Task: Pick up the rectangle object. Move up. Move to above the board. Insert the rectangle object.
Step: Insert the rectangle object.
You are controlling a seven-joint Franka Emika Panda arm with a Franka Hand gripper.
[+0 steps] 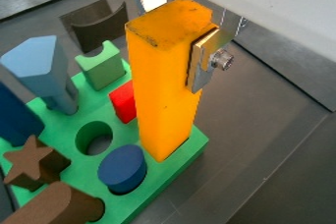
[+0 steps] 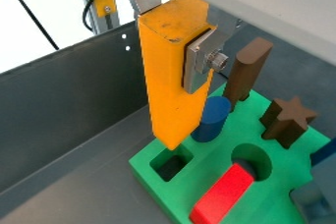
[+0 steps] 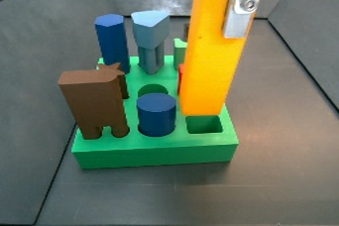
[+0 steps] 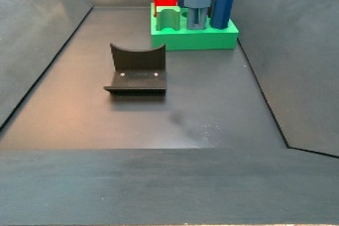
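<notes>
Side view: rectangle object [image 3: 209, 47] upright, pinched near its top in the gripper [image 3: 225, 12], jaws closed flat against its broad faces, lower end hanging just above a rectangular hole [image 3: 203, 124] in the board [image 3: 159, 153] beneath. Looks rigid, smooth, probably light; likely slippery, so a high, square hold suits. Below and beside: blue cylinder [image 3: 157, 111], brown block [image 3: 93, 99].

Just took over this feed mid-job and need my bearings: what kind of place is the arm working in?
Most likely a lab test cell for peg-insertion trials, not a home or factory. A dark walled bin encloses the floor, a fixture stands on it, and the gripper holds a yellow block over a green shape-sorting board.
</notes>
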